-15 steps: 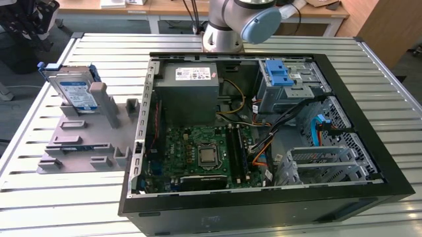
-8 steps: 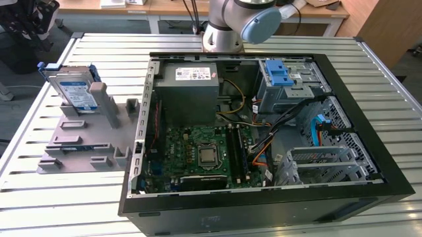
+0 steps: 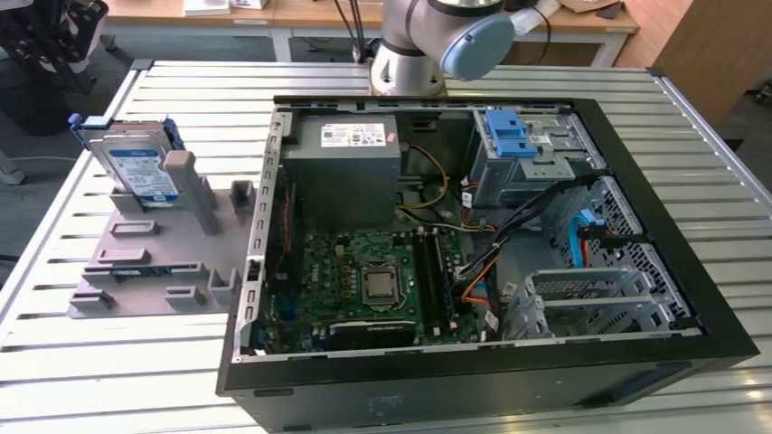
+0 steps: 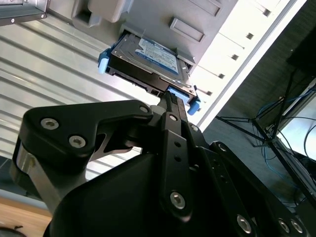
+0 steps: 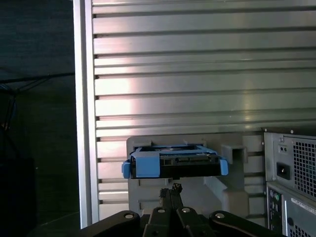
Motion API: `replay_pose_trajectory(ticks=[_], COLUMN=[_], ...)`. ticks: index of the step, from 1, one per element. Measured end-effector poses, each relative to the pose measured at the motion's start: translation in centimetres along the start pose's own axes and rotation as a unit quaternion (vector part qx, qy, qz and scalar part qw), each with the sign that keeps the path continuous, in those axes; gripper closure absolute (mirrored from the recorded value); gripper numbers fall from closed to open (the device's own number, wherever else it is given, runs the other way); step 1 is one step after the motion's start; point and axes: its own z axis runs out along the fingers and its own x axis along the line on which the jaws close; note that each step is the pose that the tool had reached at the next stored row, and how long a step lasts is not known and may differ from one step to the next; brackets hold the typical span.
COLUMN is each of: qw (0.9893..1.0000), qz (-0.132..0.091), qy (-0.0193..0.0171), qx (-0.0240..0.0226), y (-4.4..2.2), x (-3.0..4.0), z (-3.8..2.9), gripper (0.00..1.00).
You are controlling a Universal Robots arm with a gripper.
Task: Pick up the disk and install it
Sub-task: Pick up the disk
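One disk [image 3: 136, 167] stands on edge in a grey holder [image 3: 145, 271] on the slatted tabletop [image 3: 72, 362], at the exterior view's left, beside the open computer case [image 3: 483, 389]. In the first wrist view the hand [image 5: 170, 189] is pressed together and empty, its tips near the disk's blue-framed edge.

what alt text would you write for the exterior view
An open black computer case lies on a slatted metal table, its green motherboard and grey boxy power supply exposed. On the exterior view's left, a silver hard drive in a blue plastic frame stands upright in a grey plastic fixture.
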Motion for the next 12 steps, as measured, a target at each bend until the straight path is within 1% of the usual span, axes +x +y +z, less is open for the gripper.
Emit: replay_pose_trajectory(ticks=[12], qw=[0.9999], qz=[-0.013], qy=[0.0004], qx=[-0.0001], y=[0.0], x=[0.05], z=[0.0], gripper=[0.89])
